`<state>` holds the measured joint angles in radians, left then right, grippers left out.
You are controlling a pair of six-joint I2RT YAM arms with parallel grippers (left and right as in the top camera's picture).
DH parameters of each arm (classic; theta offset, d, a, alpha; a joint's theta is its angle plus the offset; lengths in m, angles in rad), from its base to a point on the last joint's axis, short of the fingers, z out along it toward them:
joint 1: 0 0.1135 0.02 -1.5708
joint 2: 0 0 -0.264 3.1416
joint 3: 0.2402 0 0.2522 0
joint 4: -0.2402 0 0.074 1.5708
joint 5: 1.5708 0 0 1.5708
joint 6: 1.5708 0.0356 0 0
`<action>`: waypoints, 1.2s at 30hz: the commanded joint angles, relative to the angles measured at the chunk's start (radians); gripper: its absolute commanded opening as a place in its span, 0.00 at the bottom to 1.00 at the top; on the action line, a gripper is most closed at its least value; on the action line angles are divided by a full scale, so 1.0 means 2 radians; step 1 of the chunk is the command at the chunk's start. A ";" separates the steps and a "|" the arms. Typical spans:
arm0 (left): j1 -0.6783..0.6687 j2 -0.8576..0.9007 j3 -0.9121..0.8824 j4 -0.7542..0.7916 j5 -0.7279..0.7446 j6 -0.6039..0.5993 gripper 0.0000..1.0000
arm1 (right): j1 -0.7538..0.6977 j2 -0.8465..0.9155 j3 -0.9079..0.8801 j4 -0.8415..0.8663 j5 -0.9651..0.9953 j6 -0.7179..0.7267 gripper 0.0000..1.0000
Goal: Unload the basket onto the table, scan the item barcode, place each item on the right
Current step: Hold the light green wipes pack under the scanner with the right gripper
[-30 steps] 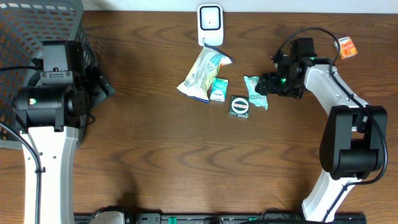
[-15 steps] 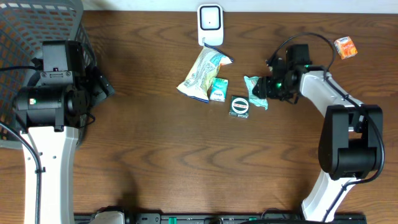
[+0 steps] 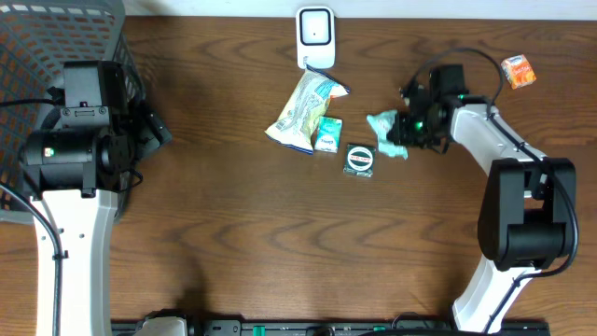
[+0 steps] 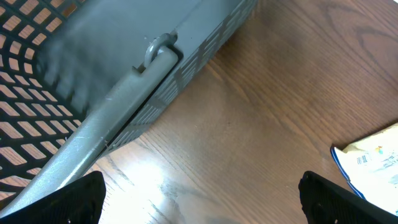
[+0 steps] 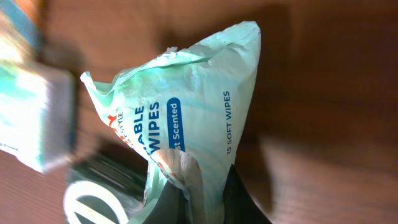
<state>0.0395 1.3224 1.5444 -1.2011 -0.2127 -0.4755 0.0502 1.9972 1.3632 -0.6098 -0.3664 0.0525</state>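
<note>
The right gripper (image 3: 403,129) has just closed from wide open onto one end of the scented wipes pack (image 5: 193,106). The grasp seems made, and the carry to the white scanner (image 3: 315,33) at the far edge of the desk (image 3: 233,233) should come next. The pack is pinched at the fingertips and stretches away from them toward the square dark box, though it is hard to tell whether it has left the desk. The left gripper (image 4: 202,202) hangs fully open and empty beside the grey basket (image 4: 93,74).
</note>
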 commanded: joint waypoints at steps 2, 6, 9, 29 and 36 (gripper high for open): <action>0.004 0.002 -0.002 -0.001 -0.006 -0.008 0.98 | 0.017 -0.050 0.085 0.006 0.003 0.004 0.01; 0.004 0.002 -0.002 -0.001 -0.006 -0.008 0.98 | 0.037 -0.050 0.113 0.059 0.041 0.031 0.01; 0.004 0.002 -0.002 -0.001 -0.006 -0.008 0.98 | 0.059 -0.047 0.114 0.118 0.080 0.064 0.01; 0.004 0.002 -0.002 -0.001 -0.006 -0.008 0.98 | 0.150 0.222 0.362 0.336 0.158 0.094 0.01; 0.004 0.002 -0.002 -0.001 -0.006 -0.008 0.97 | 0.167 0.238 0.373 0.325 0.209 0.069 0.01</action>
<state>0.0395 1.3224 1.5444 -1.2011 -0.2127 -0.4755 0.3546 2.4790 2.0651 0.0452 -0.0246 0.2371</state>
